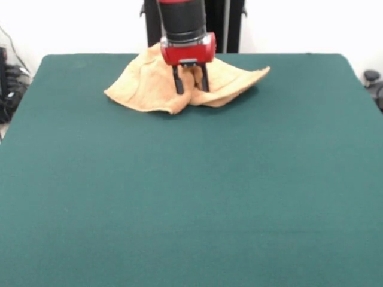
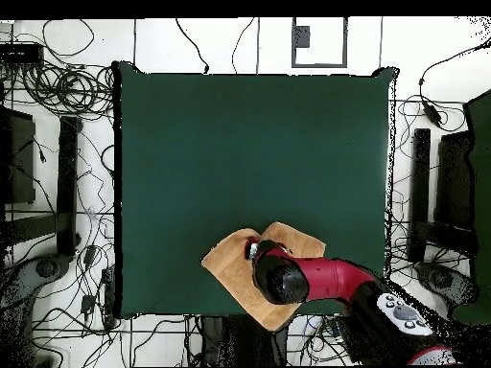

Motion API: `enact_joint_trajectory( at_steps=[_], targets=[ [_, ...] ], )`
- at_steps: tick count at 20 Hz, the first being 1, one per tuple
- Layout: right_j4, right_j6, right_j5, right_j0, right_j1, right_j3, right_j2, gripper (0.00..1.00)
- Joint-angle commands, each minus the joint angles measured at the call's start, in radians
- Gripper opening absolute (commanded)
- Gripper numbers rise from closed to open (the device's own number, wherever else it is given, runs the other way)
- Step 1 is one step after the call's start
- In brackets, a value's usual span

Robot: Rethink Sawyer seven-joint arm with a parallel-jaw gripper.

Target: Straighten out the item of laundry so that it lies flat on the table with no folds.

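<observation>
The tan-orange towel (image 1: 140, 86) lies crumpled in a raised heap near the table's far edge, with a corner pointing right. The dark green table (image 1: 191, 197) spreads wide in front of it. My gripper (image 1: 191, 84) comes straight down onto the towel's middle. Its two black fingers (image 1: 178, 82) stand apart, with a ridge of cloth between them. In the overhead view the towel (image 2: 225, 261) sits at the table's (image 2: 240, 144) bottom edge, partly hidden under the arm, and the gripper (image 2: 254, 251) is over its middle.
The robot's black pedestal (image 1: 224, 24) stands right behind the towel. Cables and stands (image 2: 67, 192) crowd the floor around the table. The towel's lower corner reaches past the table's edge in the overhead view.
</observation>
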Motion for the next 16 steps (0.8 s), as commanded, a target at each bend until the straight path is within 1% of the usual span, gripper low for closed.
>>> enact_joint_trajectory(
  at_steps=[1, 6, 7, 8, 9, 10, 12, 13, 15, 16],
  targets=[
    [-0.058, 0.005, -0.027, 0.001, 0.106, -0.157, 0.046, 1.0],
    [-0.092, -0.014, -0.025, -0.032, 0.148, -0.187, 0.081, 1.0],
    [-0.118, -0.039, -0.035, -0.058, 0.155, -0.189, 0.119, 1.0],
    [-0.152, -0.051, -0.068, -0.062, 0.156, -0.198, 0.131, 1.0],
    [-0.226, -0.066, -0.154, -0.062, 0.148, -0.211, 0.146, 1.0],
    [-0.255, -0.064, -0.188, -0.058, 0.142, -0.216, 0.147, 1.0],
    [-0.317, -0.048, -0.297, -0.021, 0.115, -0.23, 0.117, 1.0],
    [-0.326, -0.04, -0.364, 0.016, 0.099, -0.239, 0.073, 1.0],
    [-0.307, -0.038, -0.47, 0.076, 0.08, -0.248, -0.006, 1.0],
    [-0.277, -0.054, -0.534, 0.104, 0.079, -0.249, -0.049, 1.0]
  ],
)
